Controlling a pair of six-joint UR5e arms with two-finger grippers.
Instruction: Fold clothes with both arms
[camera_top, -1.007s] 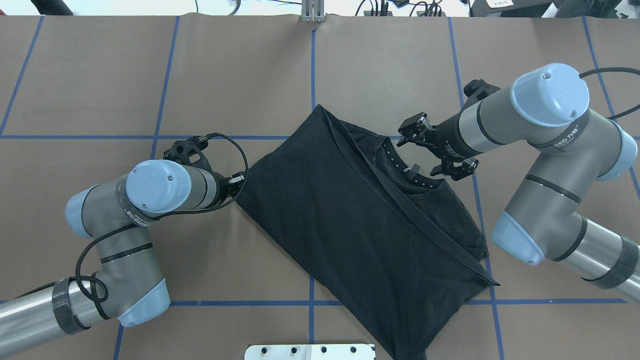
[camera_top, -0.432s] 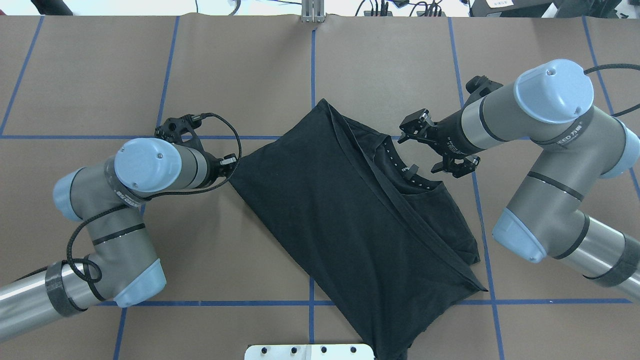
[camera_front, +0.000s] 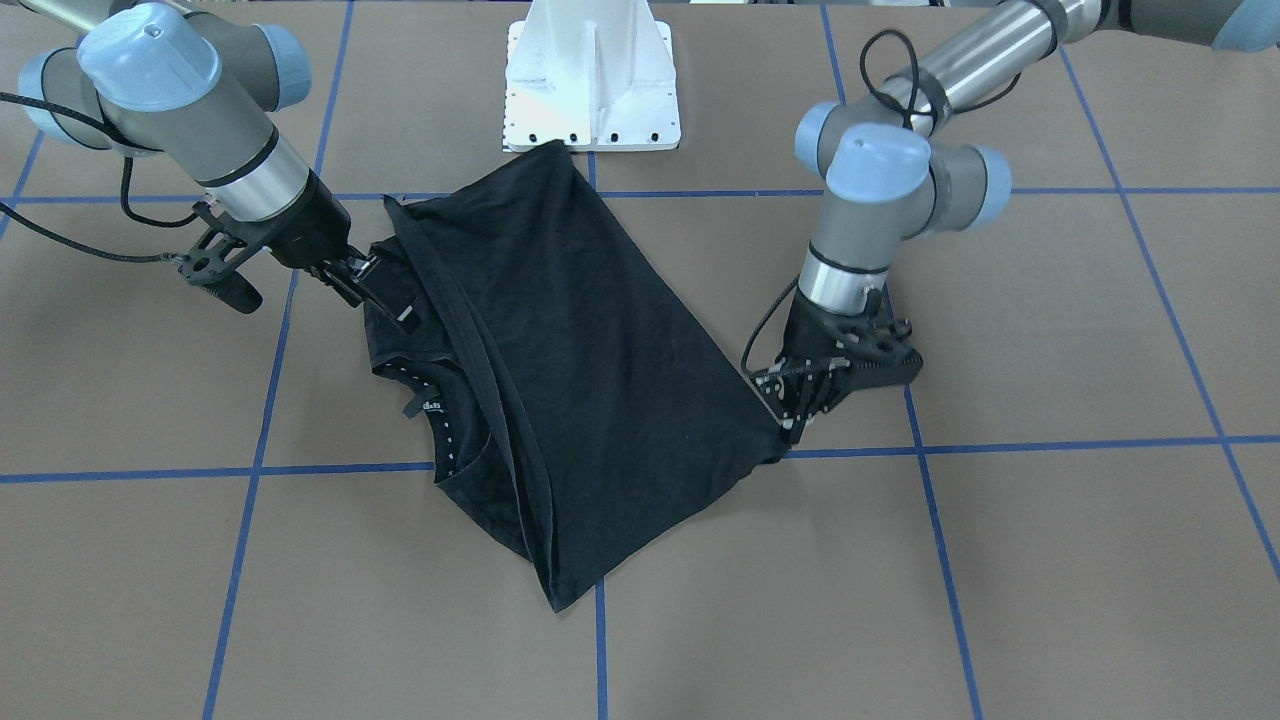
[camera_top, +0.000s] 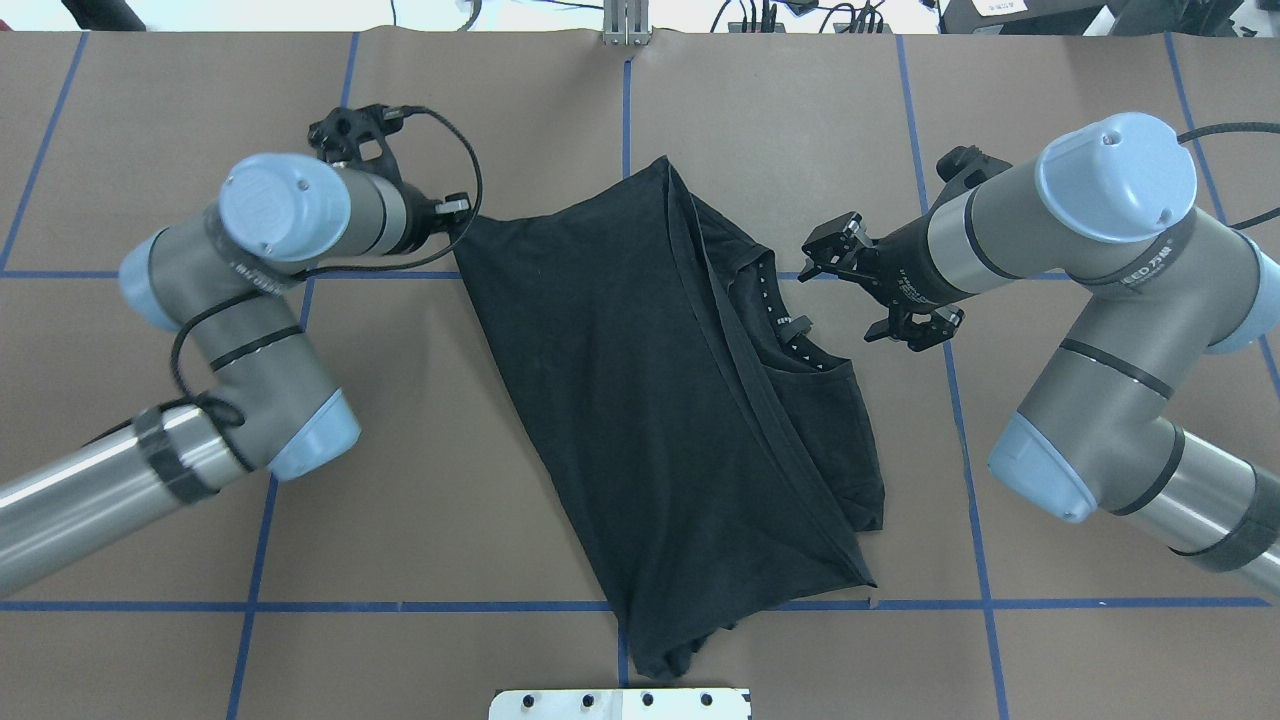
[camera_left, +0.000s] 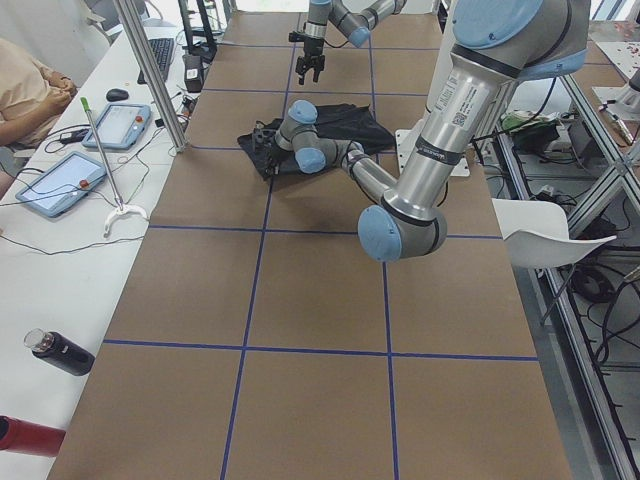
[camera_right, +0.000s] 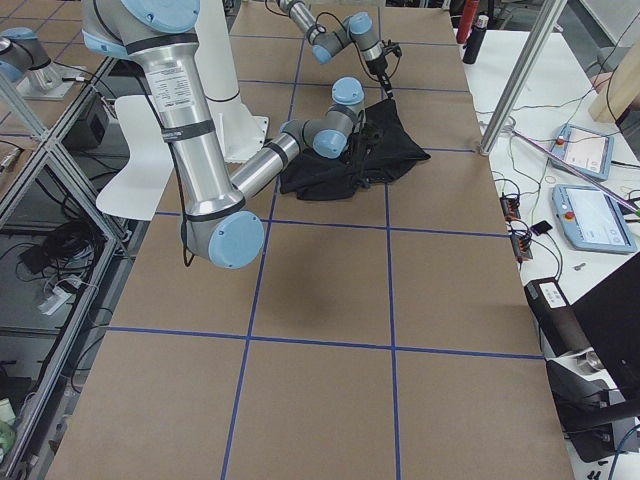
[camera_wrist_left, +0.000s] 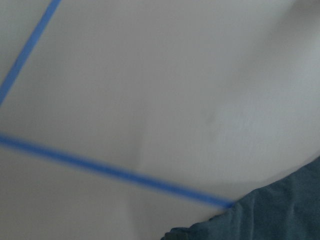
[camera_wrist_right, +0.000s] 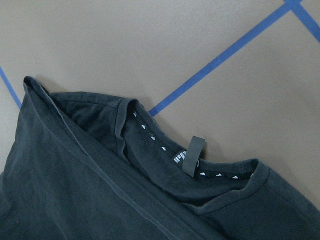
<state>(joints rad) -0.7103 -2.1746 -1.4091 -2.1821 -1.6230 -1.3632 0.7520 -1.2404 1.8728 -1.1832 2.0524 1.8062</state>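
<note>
The black T-shirt (camera_top: 640, 400) lies folded lengthwise on the brown table, plain side up, with its collar and neck tag (camera_wrist_right: 192, 155) showing on the right. My left gripper (camera_top: 466, 216) is shut on the shirt's far left corner, low over the table; in the front-facing view this gripper (camera_front: 790, 428) pinches that corner. My right gripper (camera_top: 850, 292) hovers open just right of the collar (camera_top: 790, 325), with nothing between its fingers. The left wrist view shows only blurred table and a piece of the shirt's edge (camera_wrist_left: 280, 215).
The white pedestal base (camera_front: 590, 80) stands at the table's near edge behind the shirt. Blue tape lines (camera_top: 300, 606) cross the brown surface. A side bench with tablets (camera_left: 60, 185) and a seated person runs along the far side.
My left gripper has moved away from the robot toward the far side, dragging the shirt's corner with it. The shirt has swung round and stands more upright. The right gripper has barely moved.
</note>
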